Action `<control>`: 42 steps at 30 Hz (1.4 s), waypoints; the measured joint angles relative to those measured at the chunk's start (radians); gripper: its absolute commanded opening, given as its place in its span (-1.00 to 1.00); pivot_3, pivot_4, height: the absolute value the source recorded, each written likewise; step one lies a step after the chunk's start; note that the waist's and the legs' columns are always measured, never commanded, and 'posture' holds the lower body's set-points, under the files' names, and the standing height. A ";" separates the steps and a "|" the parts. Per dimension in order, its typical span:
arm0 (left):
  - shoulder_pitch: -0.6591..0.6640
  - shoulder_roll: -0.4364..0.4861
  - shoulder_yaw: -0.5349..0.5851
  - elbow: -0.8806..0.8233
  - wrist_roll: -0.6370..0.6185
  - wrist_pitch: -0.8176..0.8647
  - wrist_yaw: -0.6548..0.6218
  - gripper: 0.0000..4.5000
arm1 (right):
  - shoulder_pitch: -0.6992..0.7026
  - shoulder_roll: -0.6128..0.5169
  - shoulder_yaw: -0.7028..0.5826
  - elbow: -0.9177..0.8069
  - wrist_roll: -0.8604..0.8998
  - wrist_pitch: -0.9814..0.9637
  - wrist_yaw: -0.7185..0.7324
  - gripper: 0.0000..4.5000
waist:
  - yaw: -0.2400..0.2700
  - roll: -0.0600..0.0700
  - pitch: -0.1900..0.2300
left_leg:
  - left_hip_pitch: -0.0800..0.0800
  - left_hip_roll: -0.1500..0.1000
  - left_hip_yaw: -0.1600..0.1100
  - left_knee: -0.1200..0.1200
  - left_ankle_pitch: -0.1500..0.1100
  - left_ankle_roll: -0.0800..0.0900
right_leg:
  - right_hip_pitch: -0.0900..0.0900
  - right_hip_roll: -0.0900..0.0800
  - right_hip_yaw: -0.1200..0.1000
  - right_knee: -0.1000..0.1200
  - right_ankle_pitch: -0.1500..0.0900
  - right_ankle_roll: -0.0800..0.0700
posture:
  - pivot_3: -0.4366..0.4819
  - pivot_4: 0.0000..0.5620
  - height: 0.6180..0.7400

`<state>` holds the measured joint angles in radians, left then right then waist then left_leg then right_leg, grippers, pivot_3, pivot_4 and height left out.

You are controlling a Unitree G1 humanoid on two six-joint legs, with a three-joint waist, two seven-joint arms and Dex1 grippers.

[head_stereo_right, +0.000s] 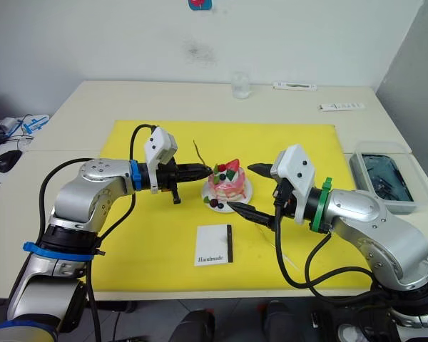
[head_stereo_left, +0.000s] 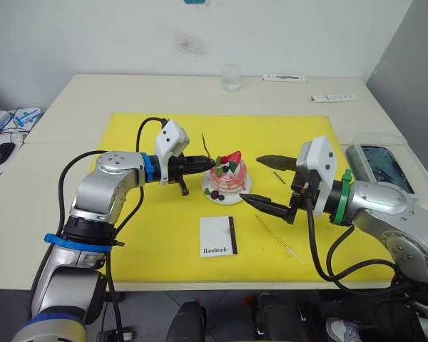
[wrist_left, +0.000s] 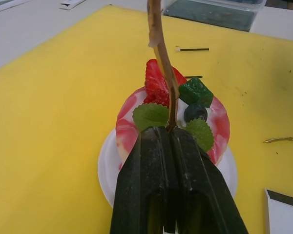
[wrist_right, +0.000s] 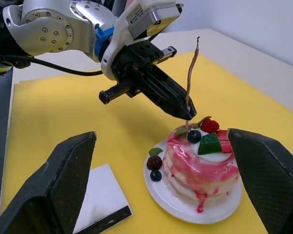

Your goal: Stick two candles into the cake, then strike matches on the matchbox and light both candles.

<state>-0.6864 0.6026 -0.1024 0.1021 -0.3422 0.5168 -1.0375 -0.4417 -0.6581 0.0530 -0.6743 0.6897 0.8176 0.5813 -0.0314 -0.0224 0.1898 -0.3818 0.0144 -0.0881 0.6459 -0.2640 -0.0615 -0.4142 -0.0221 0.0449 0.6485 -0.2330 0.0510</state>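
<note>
My left gripper is clamped shut on one candle, pinching it near its lower end so the wavy golden-brown stick rises nearly upright above the top of the cake; its bottom tip is right at the cake's upper surface, beside the green leaf and the dark berry, though I cannot tell whether it has gone into the frosting. The pink layered cake sits on its small white plate in the middle of the yellow mat, with the strawberry on top and two dark berries lying on the plate's rim. My right gripper hangs on the far side of the cake from my left one, its two black fingers spread wide apart and holding nothing, one reaching toward the plate's edge, the other raised higher. The second candle lies flat on the mat, near my right gripper and beside the matchbox, which rests flat in front of the cake with its dark striking strip along one edge and "Handmade" printed on it. One short dark match lies on the mat beyond the cake, and another shows just behind the cake's top. A clear glass stands on the table beyond the mat.
</note>
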 measured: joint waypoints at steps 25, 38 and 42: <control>0.008 -0.010 0.055 0.007 -0.046 0.023 0.000 0.07 | 0.002 0.000 0.000 -0.002 0.000 0.001 -0.001 1.00 | 0.000 0.000 0.000 | 0.000 0.000 0.000 0.000 0.000 0.000 | 0.000 0.000 0.000 0.000 0.001 -0.002 | -0.05 -0.47 1.00; 0.136 0.082 0.145 -0.098 -0.095 0.091 0.015 0.07 | 0.002 0.001 -0.002 -0.003 0.000 0.000 0.004 1.00 | -0.001 0.000 0.000 | 0.000 0.000 0.000 0.000 0.000 0.000 | 0.000 0.000 0.000 0.000 0.001 -0.001 | -0.05 -0.47 1.00; 0.252 0.134 0.228 -0.164 -0.128 0.105 0.025 0.07 | 0.023 -0.014 -0.043 -0.006 0.017 0.002 0.011 1.00 | -0.001 0.000 0.000 | 0.000 0.001 0.000 0.000 0.000 0.000 | -0.001 0.000 0.000 0.000 0.001 -0.003 | -0.05 -0.47 1.00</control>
<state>-0.4346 0.7368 0.1251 -0.0619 -0.4707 0.6222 -1.0129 -0.4185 -0.6722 0.0098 -0.6799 0.7068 0.8191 0.5927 -0.0326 -0.0224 0.1898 -0.3819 0.0149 -0.0878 0.6455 -0.2640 -0.0615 -0.4150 -0.0221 0.0451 0.6487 -0.2316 0.0480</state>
